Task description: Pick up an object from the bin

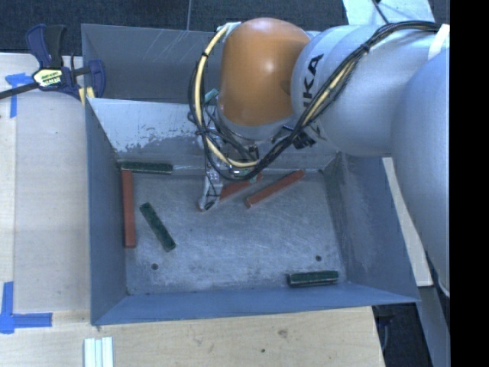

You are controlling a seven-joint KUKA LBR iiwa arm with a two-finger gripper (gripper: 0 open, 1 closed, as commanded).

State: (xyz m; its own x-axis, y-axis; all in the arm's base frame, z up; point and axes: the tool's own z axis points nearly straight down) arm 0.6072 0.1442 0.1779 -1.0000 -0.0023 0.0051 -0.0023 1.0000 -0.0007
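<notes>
Pointing down into the grey metal bin (229, 300), the gripper (207, 197) sits low over the floor in the rear middle, under the rounded orange wrist cover (256, 71) and a loop of yellow and black cables (208, 125). Its tip is pale and metallic and reaches almost to the floor. Whether it is open or closed cannot be told, and nothing can be seen in its grasp.

Just beside the tip, on its right, lies a short red-brown stick (233, 190). It is slim and straight, a dull brick colour, and slants up to the right; its upper end is hidden under the wrist. Whether it touches the gripper cannot be told.

Next to it, a little further right, a longer red-brown stick (275, 187) lies flat at nearly the same slant, its far end near the rear right corner.

Left of the gripper, a dark green stick (157, 226) lies diagonally on the open floor. Beyond it, a third red-brown stick (128, 209) runs straight along the foot of the left wall. Another dark green stick (145, 167) lies level along the foot of the rear wall, its left end just above the top of that one.

Farthest from the gripper, a dark green stick (312, 279) lies level against the front wall near the right corner, well apart from the rest.
</notes>
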